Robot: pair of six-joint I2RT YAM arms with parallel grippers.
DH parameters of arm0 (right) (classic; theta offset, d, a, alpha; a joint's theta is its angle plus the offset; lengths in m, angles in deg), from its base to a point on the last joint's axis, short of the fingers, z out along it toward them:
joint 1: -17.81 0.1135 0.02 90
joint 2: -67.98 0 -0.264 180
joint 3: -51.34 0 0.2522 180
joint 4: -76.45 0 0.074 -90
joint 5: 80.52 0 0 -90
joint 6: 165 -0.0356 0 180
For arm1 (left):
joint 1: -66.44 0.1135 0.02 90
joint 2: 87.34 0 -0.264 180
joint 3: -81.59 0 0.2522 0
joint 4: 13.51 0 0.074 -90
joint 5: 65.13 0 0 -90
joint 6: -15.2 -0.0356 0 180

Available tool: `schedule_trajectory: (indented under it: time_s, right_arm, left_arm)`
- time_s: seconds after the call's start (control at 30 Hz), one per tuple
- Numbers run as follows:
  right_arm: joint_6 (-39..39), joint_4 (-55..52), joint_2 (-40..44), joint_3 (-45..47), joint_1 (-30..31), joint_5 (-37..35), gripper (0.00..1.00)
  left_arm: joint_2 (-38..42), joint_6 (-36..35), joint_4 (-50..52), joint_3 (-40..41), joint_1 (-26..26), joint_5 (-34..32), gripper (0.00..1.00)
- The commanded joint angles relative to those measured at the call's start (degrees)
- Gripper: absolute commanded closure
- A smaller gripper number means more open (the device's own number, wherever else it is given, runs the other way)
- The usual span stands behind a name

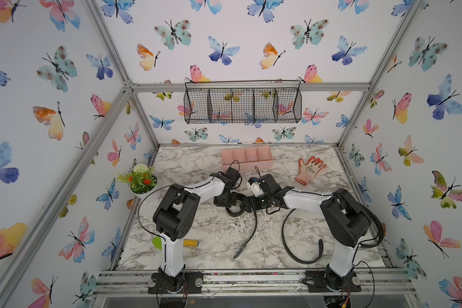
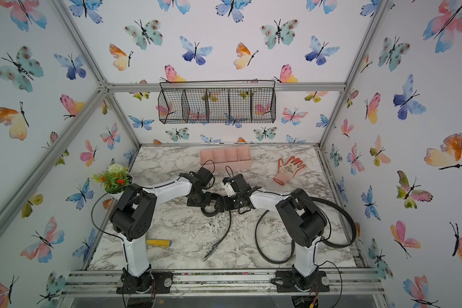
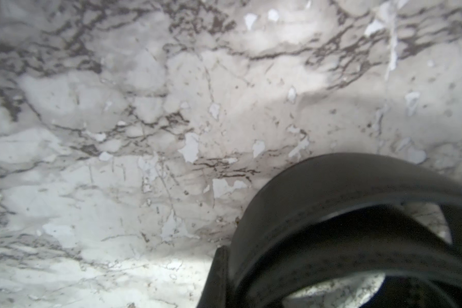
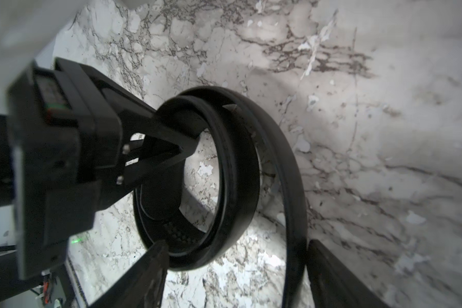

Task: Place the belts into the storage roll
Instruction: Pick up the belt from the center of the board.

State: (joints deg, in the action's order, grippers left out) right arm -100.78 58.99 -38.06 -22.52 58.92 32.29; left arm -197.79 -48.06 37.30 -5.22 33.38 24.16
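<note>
- Winding the coiled belt (image 4: pixel 240 170) tighter is looking like the step in hand. The coil is being held well short of the storage roll (image 1: pixel 247 157), on the arms' side of it, and none of the four compartments is holding a strap.
- The left gripper (image 4: pixel 187 146) is pinching the coil's inner turns, with its fingers pressed together on the strap.
- The right gripper (image 4: pixel 236 244) is standing with its fingers spread either side of the coil's rim and the loose outer strap, gripping nothing.
- The free tail is trailing away from the storage roll to the buckle (image 1: pixel 238 254). I am judging that the right fingers should be closing on that outer strap close to the coil and feeding it round while the left is holding firm.
- The second belt (image 1: pixel 299 248) is lying looped farther from the storage roll.
</note>
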Motion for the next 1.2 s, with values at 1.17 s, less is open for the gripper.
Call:
schedule_trajectory:
  time_s: [1.17]
  right_arm:
    - [-10.2, -12.8, -4.8, -9.0, 7.7, -16.6, 0.45]
  left_arm:
    - [5.6, 32.3, -0.6, 7.4, -9.1, 0.9, 1.0]
